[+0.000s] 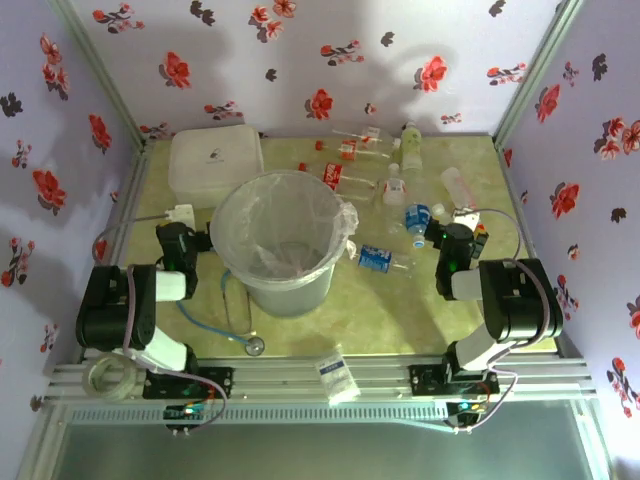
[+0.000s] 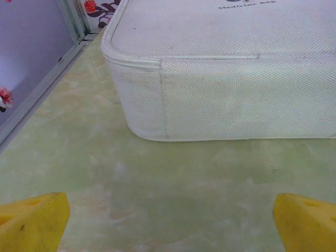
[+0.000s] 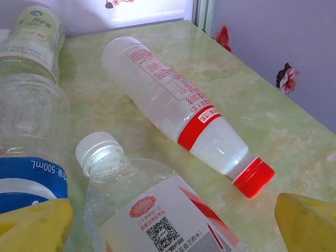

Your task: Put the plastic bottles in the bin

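Hovering low over the plastic bottles (image 1: 400, 190) scattered across the right and far side of the table (image 1: 400, 310), with the right gripper (image 3: 173, 226) spread wide and clasping nothing, straddling the body of a white-capped bottle (image 3: 152, 210) lying on its side. Keeping the left gripper (image 2: 170, 226) just as agape and empty, nose-on to the white box (image 2: 220, 105) and well apart from every bottle. Showing the bin (image 1: 285, 290) upright at mid-table, bag-lined, with all bottles in sight lying outside it.

Judged risky on several counts. Likely to squirt free on closing: round, slick, lightweight plastic, gripped across a curved flank. Liable also to catch a neighbour, given the blue-labelled bottle (image 3: 26, 157) pressed just beside one fingertip (image 3: 31, 226); could mean pinching two at once or shoving one aside. Could send the red-capped bottle (image 3: 178, 110), lying near, rolling off toward the wall with any nudge. Further hazard on the carry: clipping the rim of the bin or snagging the loose bag, and so tipping or shifting it before the drop.
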### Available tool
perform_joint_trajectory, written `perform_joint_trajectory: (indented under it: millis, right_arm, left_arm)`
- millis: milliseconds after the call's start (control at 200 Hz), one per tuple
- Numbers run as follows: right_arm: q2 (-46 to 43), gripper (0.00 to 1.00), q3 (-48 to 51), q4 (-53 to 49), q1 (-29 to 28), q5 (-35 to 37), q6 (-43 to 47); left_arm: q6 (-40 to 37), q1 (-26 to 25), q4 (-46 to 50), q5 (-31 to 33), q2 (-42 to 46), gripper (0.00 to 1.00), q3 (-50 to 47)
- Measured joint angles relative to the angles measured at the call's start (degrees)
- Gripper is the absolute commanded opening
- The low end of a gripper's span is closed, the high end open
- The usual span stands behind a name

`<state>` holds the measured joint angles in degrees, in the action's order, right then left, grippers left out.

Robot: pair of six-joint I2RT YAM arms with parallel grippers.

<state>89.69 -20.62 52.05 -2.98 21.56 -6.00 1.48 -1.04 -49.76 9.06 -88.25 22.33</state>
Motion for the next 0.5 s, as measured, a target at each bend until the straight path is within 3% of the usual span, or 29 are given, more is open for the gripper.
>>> perform_joint_trajectory:
  millis: [500]
  right_arm:
    - [0.0, 0.99, 0.0, 0.0, 0.0, -0.4, 0.0]
  left_arm:
    - [0.0, 0.0, 0.0, 0.0, 0.0, 1.0, 0.0]
